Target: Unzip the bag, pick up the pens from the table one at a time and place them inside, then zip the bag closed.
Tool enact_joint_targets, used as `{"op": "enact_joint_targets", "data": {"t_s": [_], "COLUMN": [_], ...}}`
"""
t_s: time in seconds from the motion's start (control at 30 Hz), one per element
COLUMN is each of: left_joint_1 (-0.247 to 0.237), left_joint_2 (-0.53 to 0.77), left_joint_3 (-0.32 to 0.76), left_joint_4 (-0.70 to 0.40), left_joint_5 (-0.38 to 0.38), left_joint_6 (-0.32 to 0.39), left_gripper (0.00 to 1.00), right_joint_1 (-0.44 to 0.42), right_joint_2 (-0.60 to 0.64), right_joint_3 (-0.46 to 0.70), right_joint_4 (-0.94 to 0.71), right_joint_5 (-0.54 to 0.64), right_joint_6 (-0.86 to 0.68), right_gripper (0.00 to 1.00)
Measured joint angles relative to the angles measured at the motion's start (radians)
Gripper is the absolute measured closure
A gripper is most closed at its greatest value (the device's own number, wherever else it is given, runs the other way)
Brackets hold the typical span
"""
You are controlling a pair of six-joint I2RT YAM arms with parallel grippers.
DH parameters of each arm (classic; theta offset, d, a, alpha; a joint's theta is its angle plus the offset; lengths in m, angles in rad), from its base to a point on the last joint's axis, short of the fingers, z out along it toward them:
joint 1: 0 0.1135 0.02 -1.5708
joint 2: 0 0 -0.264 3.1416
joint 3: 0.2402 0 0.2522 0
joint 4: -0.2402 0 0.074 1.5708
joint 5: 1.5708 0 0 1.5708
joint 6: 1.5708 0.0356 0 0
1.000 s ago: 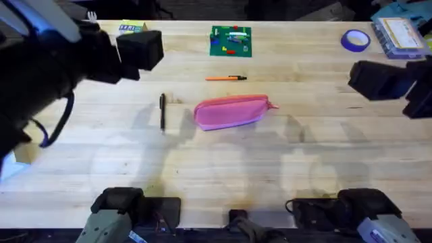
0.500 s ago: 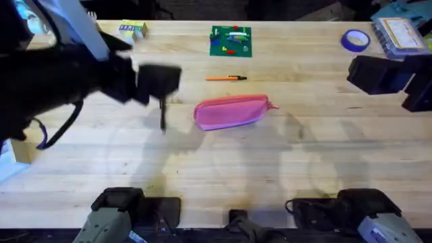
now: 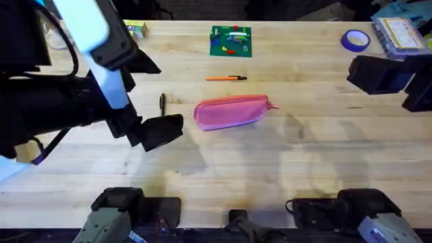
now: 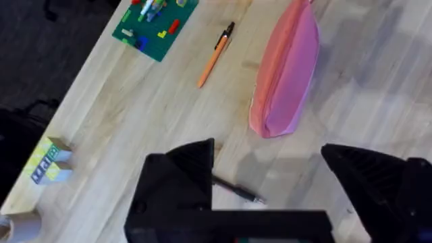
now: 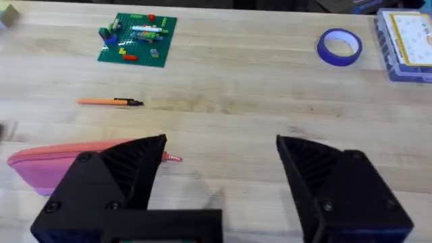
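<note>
The pink bag (image 3: 231,111) lies zipped shut in the middle of the table (image 3: 270,162), its pull tab pointing right. An orange pen (image 3: 226,78) with a black end lies just behind it. A black pen (image 3: 163,102) lies left of the bag, its near end covered by my left gripper (image 3: 162,131). In the left wrist view the left gripper (image 4: 268,150) is open above the black pen (image 4: 236,191), with the bag (image 4: 287,71) and orange pen (image 4: 216,54) beyond. My right gripper (image 5: 221,145) is open and empty, right of the bag (image 5: 54,165).
A green board (image 3: 231,40) with small pieces sits at the back centre. A blue tape roll (image 3: 355,40) and a clear box (image 3: 401,34) are at the back right. A small coloured block (image 3: 134,28) is at the back left.
My left arm has swung toward the front of the table, its gripper moving from beside the black pen's far end to over its near end. The right arm, bag and pens have stayed put.
</note>
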Motion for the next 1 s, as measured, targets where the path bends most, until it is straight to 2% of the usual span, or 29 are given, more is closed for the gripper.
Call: {"op": "enact_joint_targets", "data": {"t_s": [0.33,0.6,0.77,1.0], "left_joint_1": [0.0,0.0,0.0,0.0], "left_joint_2": [0.0,0.012,0.075,0.217], "left_joint_3": [0.0,0.001,0.001,0.001], "left_joint_4": [0.011,-0.042,-0.058,-0.058], "left_joint_5": [0.002,0.001,0.002,0.04], "left_joint_6": [0.064,0.068,0.078,0.15], "left_gripper": [0.007,0.007,0.007,0.008], "right_joint_1": [0.0,0.0,0.0,0.0], "right_joint_2": [0.0,0.0,0.0,0.0], "right_joint_3": [0.0,0.0,0.0,0.0], "right_joint_4": [0.0,0.0,0.0,0.001], "right_joint_5": [0.0,0.0,0.0,0.0], "right_joint_6": [0.0,0.0,0.0,0.0], "right_gripper": [0.004,0.004,0.003,0.003]}}
